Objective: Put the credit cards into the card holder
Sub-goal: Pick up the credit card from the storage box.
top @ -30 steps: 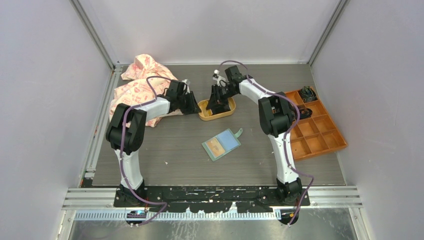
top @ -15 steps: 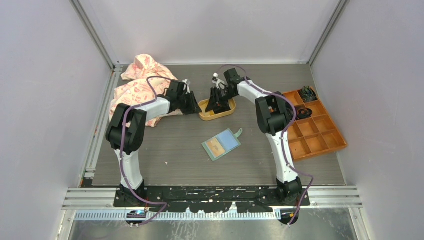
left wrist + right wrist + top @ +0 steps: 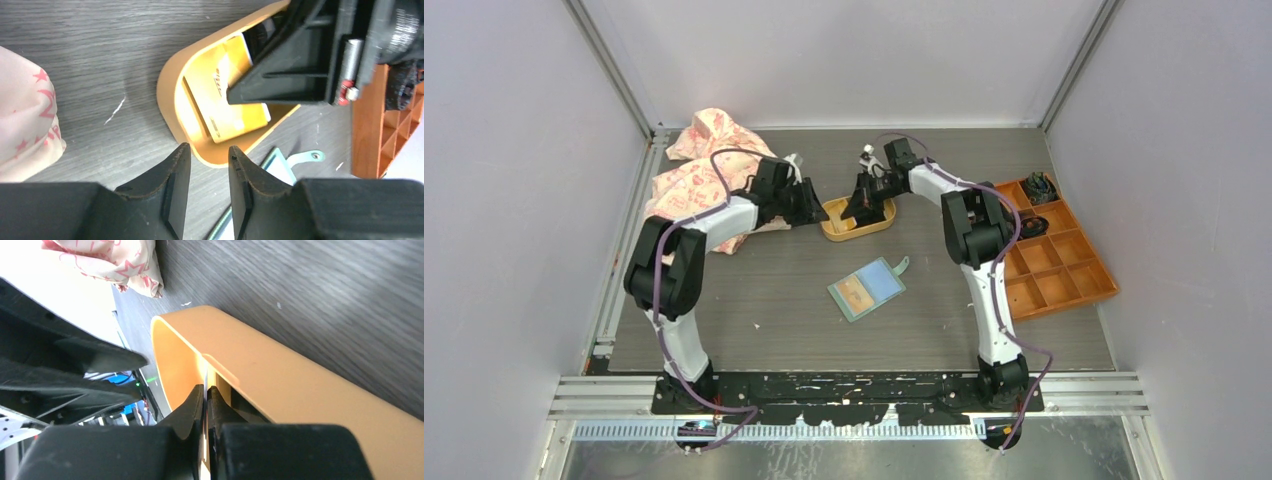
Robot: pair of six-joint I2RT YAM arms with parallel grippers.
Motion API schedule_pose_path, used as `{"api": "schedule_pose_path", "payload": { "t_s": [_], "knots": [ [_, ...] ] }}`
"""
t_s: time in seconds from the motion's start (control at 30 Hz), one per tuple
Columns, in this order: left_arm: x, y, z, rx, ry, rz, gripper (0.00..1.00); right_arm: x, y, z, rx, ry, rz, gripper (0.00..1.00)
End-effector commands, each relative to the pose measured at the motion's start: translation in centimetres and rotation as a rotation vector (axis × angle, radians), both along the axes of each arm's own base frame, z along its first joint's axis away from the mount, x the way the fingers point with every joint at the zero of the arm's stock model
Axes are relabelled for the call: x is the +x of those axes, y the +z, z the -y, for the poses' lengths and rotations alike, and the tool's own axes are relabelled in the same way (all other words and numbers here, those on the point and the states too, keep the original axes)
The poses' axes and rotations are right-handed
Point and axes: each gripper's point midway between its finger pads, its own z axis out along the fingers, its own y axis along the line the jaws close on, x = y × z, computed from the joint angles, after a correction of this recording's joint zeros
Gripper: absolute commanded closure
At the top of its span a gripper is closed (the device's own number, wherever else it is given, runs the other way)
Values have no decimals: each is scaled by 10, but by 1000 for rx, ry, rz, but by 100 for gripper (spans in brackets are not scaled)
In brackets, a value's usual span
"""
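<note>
Pickup: right hand (image 3: 205, 392) inside the tray (image 3: 167, 95) pinches a credit card (image 3: 240, 122) edge; left hand (image 3: 209, 152), half-spread, empty beside the tray. Next: lift toward card holder (image 3: 869, 288).

Two arms are standing here, the left arm (image 3: 686, 250) and the right arm (image 3: 979, 230). Each is carrying one gripper, so two: the left gripper (image 3: 207, 150) and the right gripper (image 3: 206, 390). One yellow-orange oval tray (image 3: 167, 95) is lying there, and at least two beige-gold credit cards (image 3: 215, 82) are showing inside it. One green card holder (image 3: 867, 288), one orange compartment box (image 3: 1064, 285) and one pink patterned cloth (image 3: 694, 180) are lying around. Two small dark items (image 3: 1038, 188) are sitting in the box.
</note>
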Motion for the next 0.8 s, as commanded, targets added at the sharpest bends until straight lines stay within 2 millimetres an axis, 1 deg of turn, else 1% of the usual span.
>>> {"api": "schedule_pose_path", "payload": {
  "t_s": [0.0,0.1,0.23,0.3,0.5,0.77],
  "knots": [
    [0,60,0,-47,-26,156,64,12,60,0,118,-16,84,92],
    [-7,72,-7,-58,-18,186,63,13,62,3,126,-21,81,89],
    [-19,86,-19,-74,-8,216,63,13,60,4,130,-22,70,76],
    [-26,90,-28,-78,0,225,62,13,60,4,130,-21,67,72],
    [-55,88,-44,-81,8,228,62,13,56,5,114,-31,62,72],
    [-87,92,-54,-99,12,243,61,14,58,14,98,-47,66,73]
  ]
}}
